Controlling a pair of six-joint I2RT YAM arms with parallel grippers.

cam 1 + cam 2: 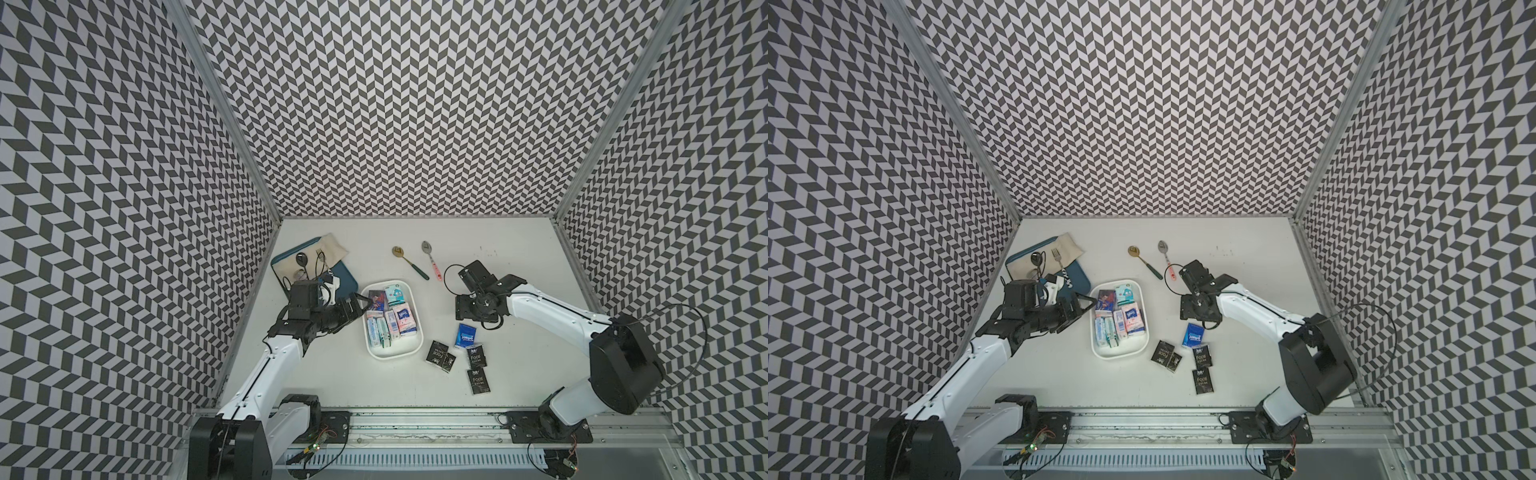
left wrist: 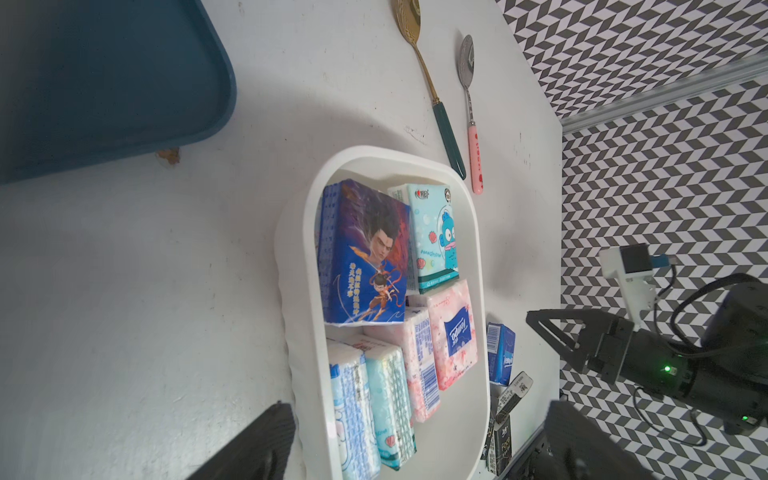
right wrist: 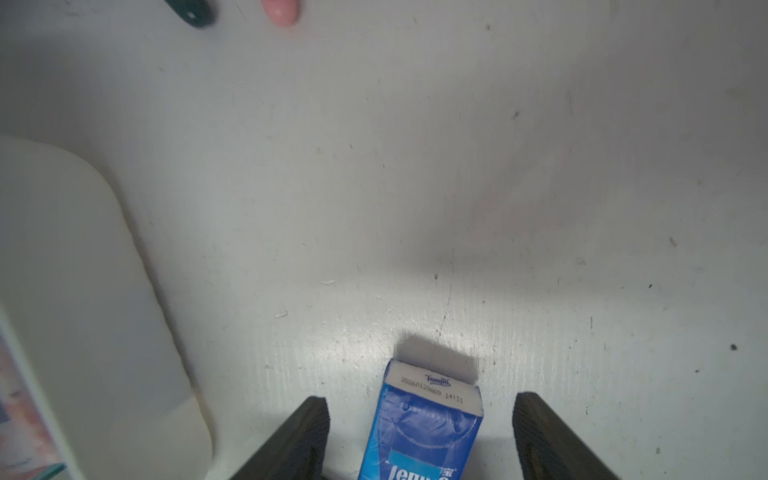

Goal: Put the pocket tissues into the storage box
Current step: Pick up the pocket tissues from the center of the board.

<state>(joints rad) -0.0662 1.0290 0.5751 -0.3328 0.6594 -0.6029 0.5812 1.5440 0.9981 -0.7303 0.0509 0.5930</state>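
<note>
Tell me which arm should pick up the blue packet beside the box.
Right. The right gripper is coming to the blue packet, open. The left gripper is across the storage box from it.

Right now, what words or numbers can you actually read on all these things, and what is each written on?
"Tempo": blue packet on the table, end flap and front.
"Tempo": pink packet in the storage box.
"Face": black packets on the table.
Too small or blurred: blue packet's date stamp, cartoon packets lettering, pink spoon handle's print.
</note>
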